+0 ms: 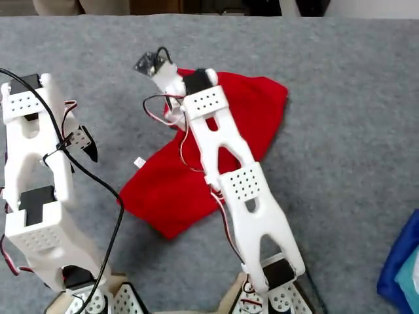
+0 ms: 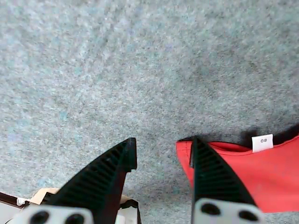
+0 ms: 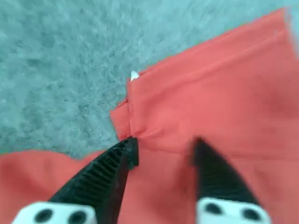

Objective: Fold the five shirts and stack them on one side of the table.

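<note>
Our right jaws are spread wide, holding nothing, right above the red shirt (image 1: 262, 111), with a raised fold of it just past their tips, so we think they are there to pinch that fold and pull it over. Our left jaws are wide open and empty too, above the bare grey table (image 1: 340, 65), with the shirt's corner and its little white tag (image 2: 262, 143) just beside one jaw, maybe ready to grab that corner.

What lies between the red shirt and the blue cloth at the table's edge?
Only bare grey mat, as the high view shows, between shirt and blue cloth.
</note>
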`<state>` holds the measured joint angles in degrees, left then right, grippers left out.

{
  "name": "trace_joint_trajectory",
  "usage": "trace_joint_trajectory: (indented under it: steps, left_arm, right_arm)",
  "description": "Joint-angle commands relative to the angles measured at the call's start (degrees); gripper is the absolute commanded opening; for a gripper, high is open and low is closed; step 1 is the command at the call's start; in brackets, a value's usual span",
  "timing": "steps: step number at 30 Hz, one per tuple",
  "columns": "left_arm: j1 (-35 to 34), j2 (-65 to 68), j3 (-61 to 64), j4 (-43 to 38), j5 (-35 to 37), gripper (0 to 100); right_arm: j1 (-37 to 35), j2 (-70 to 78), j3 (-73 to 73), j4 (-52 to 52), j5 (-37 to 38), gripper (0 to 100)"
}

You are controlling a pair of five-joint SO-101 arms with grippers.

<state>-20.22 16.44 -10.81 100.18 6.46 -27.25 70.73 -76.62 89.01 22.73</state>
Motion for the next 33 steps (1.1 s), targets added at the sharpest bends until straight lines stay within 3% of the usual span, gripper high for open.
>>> trace_joint_trajectory:
  steps: [1,5,11,19,30,33]
  left_arm:
    - [-0.53,-0.22,0.35,0.53,0.0,20]
    - [-0.09,-0.31,2.64,0.53,-0.09,20]
    - [-0.44,-0.31,3.6,0.53,-0.35,20]
    - [-0.44,-0.31,3.69,0.53,-0.35,20]
    - [0.09,-0.22,4.31,0.53,-0.35,20]
    - [1.49,-0.22,5.27,0.53,-0.35,20]
  right_arm:
    - [-1.19,0.04,-0.22,1.93,-0.79,38.3]
    - [-1.36,1.27,-0.4,9.58,-0.7,32.9]
    - [-1.01,1.98,-1.01,12.31,-0.7,0.6]
    - [-1.71,-10.59,-4.97,13.36,-1.14,0.5]
    - [-1.89,-47.43,-3.91,13.36,-1.23,0.6]
    - [0.57,-57.36,3.21,13.45,-1.23,0.6]
